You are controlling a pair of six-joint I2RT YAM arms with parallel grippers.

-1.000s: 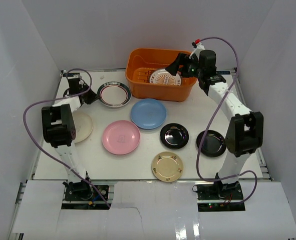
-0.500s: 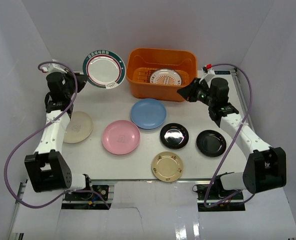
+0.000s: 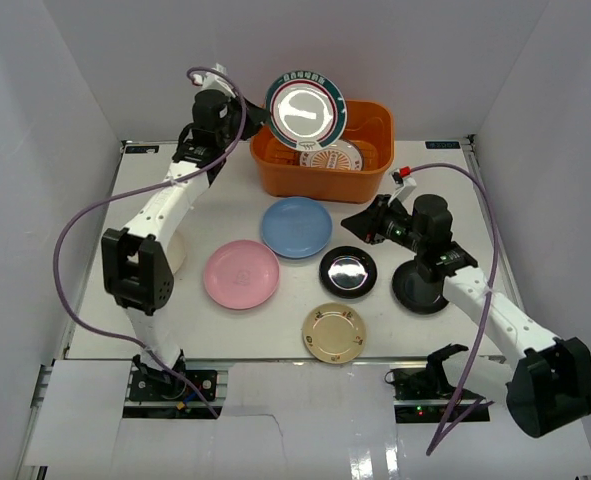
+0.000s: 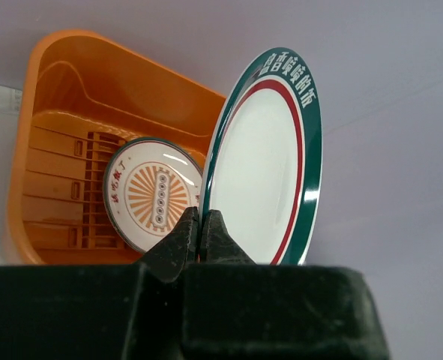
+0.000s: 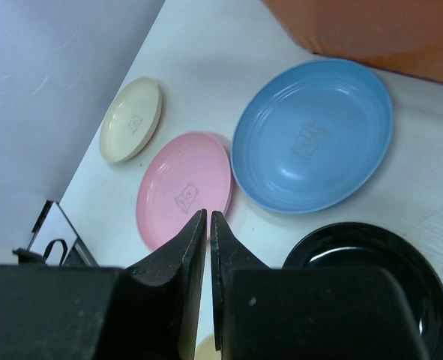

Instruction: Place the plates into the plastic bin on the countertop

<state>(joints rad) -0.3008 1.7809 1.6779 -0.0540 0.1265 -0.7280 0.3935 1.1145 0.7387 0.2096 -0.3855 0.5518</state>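
Note:
My left gripper [image 3: 267, 122] [image 4: 199, 217] is shut on the rim of the green-rimmed white plate [image 3: 306, 108] [image 4: 262, 165], holding it on edge above the orange plastic bin [image 3: 275, 172] [image 4: 64, 97]. The orange-patterned plate [image 3: 332, 158] [image 4: 150, 191] leans inside the bin. On the countertop [image 3: 275, 330] lie the blue plate [image 3: 295, 227] [image 5: 311, 135], pink plate [image 3: 240, 274] [image 5: 180, 184], black plate with silver centre [image 3: 348, 272] [image 5: 371, 262], plain black plate [image 3: 420, 290], gold plate [image 3: 334, 333] and cream plate [image 3: 178, 255] [image 5: 130, 120]. My right gripper [image 3: 355, 220] [image 5: 208, 216] hovers shut and empty between the blue plate and the black plates.
White walls close in the countertop on three sides. My left arm stretches along the left side and hides most of the cream plate. My right forearm lies over part of the plain black plate. A purple cable loops from each arm.
My left arm swung the green-rimmed plate from the back left corner to above the bin. My right arm pulled back from the bin toward the black plates, and its jaws went from open to shut.

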